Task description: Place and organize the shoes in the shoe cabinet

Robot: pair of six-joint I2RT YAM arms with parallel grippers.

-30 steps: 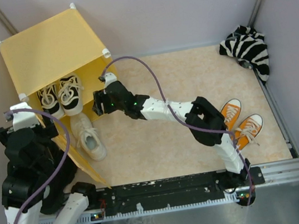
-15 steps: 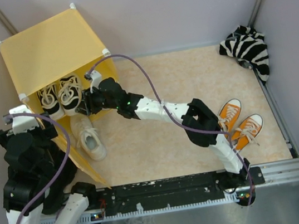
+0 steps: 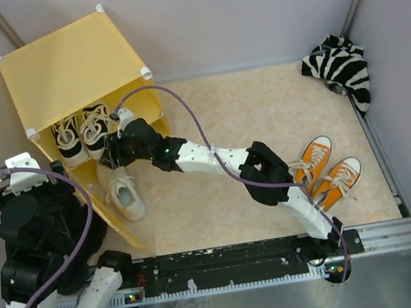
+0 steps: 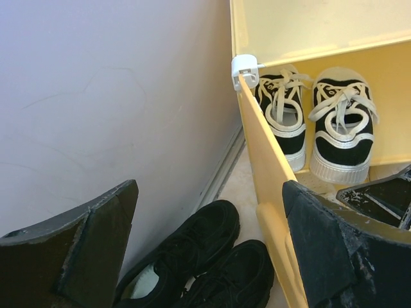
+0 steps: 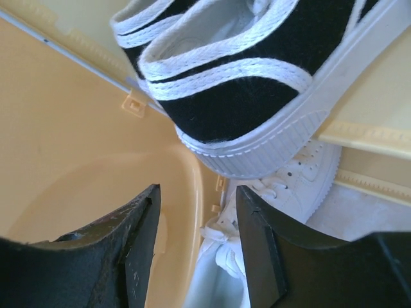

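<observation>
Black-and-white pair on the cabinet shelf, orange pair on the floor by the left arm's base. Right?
Not quite: the orange pair sits on the floor by the right arm's base, as the top external view shows. The black-and-white pair is indeed on the cabinet shelf.

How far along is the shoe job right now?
Done: the black-and-white pair sits on the shoe cabinet shelf. In hand: the right gripper, open and empty, is at the cabinet mouth above the white sneakers. Left: those, the orange pair, and black shoes beside the cabinet.
</observation>
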